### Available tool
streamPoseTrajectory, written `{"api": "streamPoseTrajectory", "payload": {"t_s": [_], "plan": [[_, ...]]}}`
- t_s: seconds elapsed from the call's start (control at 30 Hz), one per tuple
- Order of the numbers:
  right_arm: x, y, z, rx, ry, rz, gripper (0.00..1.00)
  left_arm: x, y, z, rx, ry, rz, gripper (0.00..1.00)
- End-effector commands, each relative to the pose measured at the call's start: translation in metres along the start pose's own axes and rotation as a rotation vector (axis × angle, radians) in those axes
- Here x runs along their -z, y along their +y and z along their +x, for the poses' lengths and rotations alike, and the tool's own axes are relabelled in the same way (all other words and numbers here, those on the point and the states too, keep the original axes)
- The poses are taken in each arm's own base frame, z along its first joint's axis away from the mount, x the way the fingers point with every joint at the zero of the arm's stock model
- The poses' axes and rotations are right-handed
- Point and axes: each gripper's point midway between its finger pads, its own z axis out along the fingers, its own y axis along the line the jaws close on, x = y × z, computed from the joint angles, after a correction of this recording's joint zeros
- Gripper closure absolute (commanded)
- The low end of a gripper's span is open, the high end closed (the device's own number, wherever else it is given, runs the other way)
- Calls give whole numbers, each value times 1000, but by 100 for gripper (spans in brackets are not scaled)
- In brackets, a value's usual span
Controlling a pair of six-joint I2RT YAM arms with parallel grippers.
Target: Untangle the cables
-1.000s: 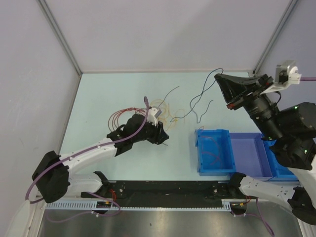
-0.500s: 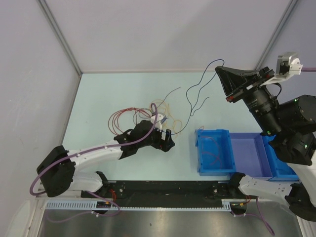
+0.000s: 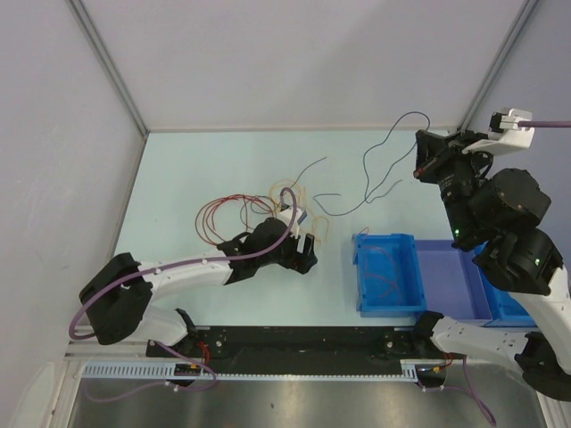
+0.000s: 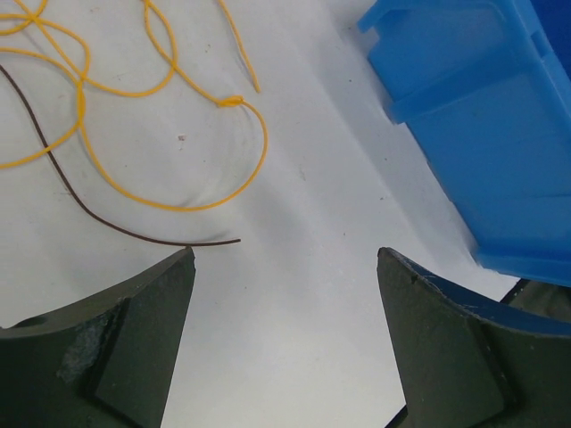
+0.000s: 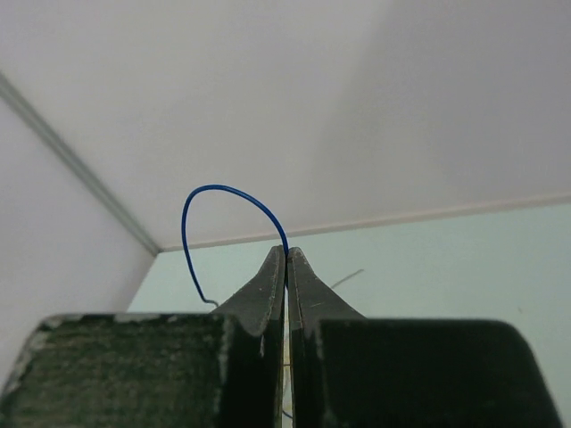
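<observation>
The cables lie mid-table as a loose bunch: red loops [image 3: 217,214] on the left, yellow loops [image 3: 287,191] beside them. My left gripper [image 3: 308,242] hovers low at the bunch's near right edge, open, with bare table between its jaws [image 4: 285,254]. Just beyond its fingers lie a yellow cable [image 4: 169,203] and a thin brown cable [image 4: 85,207]. My right gripper [image 3: 421,152] is raised at the back right, shut on a thin blue cable [image 5: 214,188] that arcs above its tips [image 5: 286,250]. The blue cable [image 3: 368,174] trails down towards the table.
A blue bin [image 3: 389,303] holding a thin wire stands right of the left gripper, with a paler blue bin [image 3: 455,283] next to it. The bin's corner [image 4: 500,134] shows in the left wrist view. Grey walls enclose the table's back and sides.
My left gripper opened and moved right, towards the near edge of the bunch. My right arm swung right and back, pulling the blue cable away from the bunch.
</observation>
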Motion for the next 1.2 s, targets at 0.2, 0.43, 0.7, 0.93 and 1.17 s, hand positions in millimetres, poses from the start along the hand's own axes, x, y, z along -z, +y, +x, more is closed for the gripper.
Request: {"api": "streamPoseTrajectory", "payload": {"t_s": [0.2, 0.43, 0.7, 0.93, 1.17], "plan": [[-2, -72, -2, 150, 13, 403, 100, 6, 12, 6, 29, -35, -53, 12], [-11, -118, 0, 227, 94, 535, 100, 8, 17, 16, 50, -56, -55, 12], [-14, -165, -8, 150, 124, 572, 100, 8, 22, 17, 62, -75, -71, 12], [-11, -194, -10, 54, 152, 592, 100, 6, 24, 20, 66, -75, -78, 12], [10, -226, -32, 69, 87, 755, 100, 4, 25, 22, 67, -70, -81, 12]]}}
